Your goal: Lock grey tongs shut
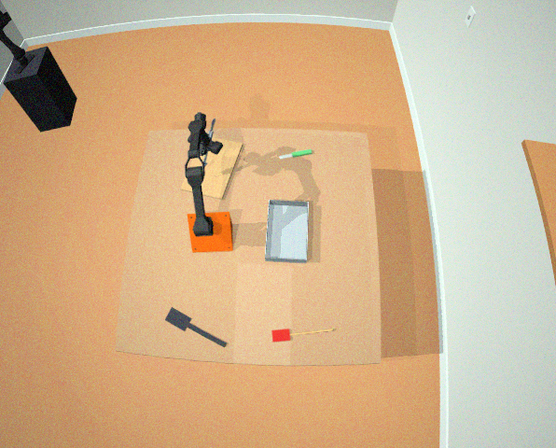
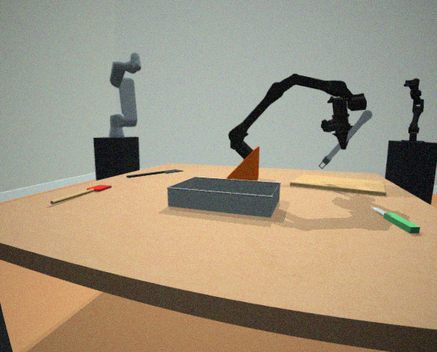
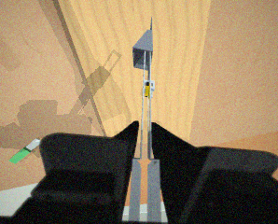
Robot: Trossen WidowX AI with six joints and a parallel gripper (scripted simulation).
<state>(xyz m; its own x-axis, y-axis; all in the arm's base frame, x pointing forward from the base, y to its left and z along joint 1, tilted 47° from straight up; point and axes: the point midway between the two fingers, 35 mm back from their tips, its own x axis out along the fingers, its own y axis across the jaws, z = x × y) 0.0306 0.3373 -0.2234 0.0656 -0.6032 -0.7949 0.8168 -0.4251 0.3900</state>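
Observation:
The grey tongs [image 1: 212, 127] [image 2: 357, 127] [image 3: 135, 191] are held in the air, slanted, with the hinge end low and the tip end high. Their two arms lie close together with a narrow gap in the wrist view, where a small yellow and white part shows near the hinge. My gripper [image 2: 343, 147] [image 3: 144, 125] points down and is shut on the tongs' arms. The wooden board [image 1: 215, 187] [image 2: 309, 180] [image 3: 181, 47] lies below them, with a clear height between. Whether the lock is engaged cannot be told. The roasting tin [image 1: 286, 260] [image 2: 215, 200] holds nothing visible.
A green-handled knife [image 1: 302, 153] [image 2: 400, 222] [image 3: 20, 155] lies on the table to the right of the board in the top view. A dark spatula [image 1: 177, 318] [image 2: 154, 174] and a red-headed spatula [image 1: 281, 335] [image 2: 100, 188] lie at the far side from the board. The orange base plate [image 1: 220, 241] is near the board.

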